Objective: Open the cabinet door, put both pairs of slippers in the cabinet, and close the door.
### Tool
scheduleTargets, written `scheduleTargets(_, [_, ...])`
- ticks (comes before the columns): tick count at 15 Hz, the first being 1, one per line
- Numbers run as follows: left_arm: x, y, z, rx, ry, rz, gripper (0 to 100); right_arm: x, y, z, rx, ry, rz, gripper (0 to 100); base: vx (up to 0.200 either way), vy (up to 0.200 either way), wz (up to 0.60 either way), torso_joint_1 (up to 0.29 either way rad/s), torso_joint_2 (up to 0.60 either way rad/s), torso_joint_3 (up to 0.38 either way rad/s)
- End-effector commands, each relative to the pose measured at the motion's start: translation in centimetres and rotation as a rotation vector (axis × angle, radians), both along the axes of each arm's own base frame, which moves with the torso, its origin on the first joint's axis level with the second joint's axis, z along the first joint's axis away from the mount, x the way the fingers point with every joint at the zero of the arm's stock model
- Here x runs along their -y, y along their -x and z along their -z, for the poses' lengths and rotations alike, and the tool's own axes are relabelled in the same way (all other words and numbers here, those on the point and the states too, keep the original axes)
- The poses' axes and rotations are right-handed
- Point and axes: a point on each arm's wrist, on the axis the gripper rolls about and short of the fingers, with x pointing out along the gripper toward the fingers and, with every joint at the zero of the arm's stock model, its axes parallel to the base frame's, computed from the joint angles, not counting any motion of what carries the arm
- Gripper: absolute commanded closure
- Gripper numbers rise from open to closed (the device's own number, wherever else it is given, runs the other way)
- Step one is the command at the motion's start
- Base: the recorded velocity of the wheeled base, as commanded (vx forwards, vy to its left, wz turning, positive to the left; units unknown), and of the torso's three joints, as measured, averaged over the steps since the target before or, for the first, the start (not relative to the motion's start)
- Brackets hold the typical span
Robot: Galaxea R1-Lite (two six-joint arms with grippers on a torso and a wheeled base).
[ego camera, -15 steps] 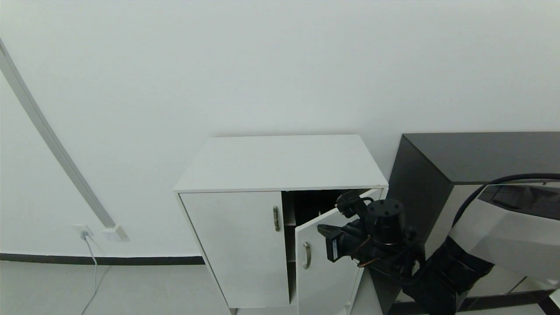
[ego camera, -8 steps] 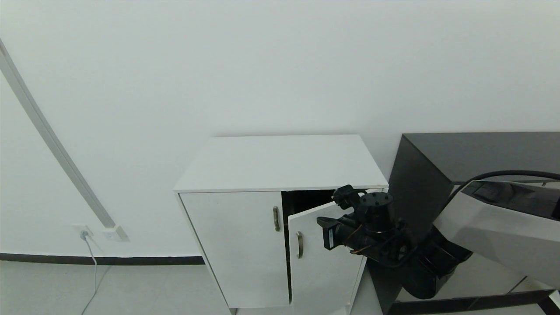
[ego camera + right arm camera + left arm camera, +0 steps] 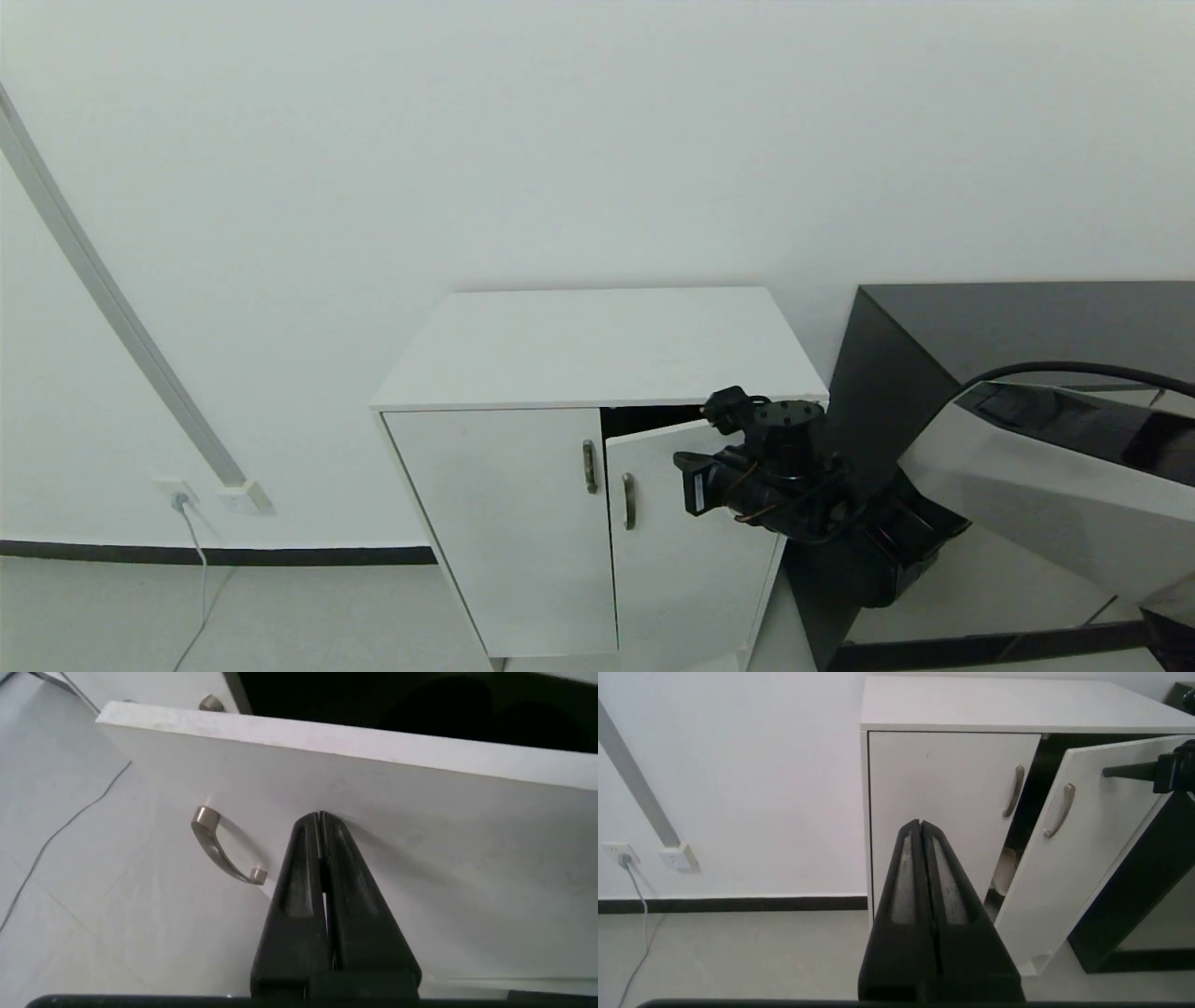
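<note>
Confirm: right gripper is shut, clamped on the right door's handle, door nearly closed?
Not on the handle. The right wrist view shows the right gripper shut, tips against the door beside the handle; door nearly closed.

Right cabinet door [image 3: 672, 588] nearer closed

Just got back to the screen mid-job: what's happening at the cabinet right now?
At the cabinet, the right gripper, shut, presses on the outer face of the right door near its handle, pushing it closed. The door has swung in from wider open a second ago and is now only slightly ajar. The left door is shut. The left gripper, also shut and empty, hangs back in front. Whether the slippers are inside cannot be seen.
</note>
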Motion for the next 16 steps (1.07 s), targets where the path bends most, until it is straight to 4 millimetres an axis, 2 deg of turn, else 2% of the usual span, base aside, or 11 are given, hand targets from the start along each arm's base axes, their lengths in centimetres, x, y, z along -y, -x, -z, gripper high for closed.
scheduleTargets(1, [0.0, 0.0, 0.0, -0.001, 0.001, 0.0, 100, 0.0, -0.3, 0.5, -0.006, 0.004, 0.004, 100, 0.0, 0.0, 0.0, 0.0, 0.0, 0.0])
scheduleTargets(16, [0.0, 0.0, 0.0, -0.001, 0.001, 0.0, 100, -0.1, -2.4, 0.4, 0.014, -0.009, 0.028, 100, 0.0, 0.0, 0.0, 0.0, 0.0, 0.0])
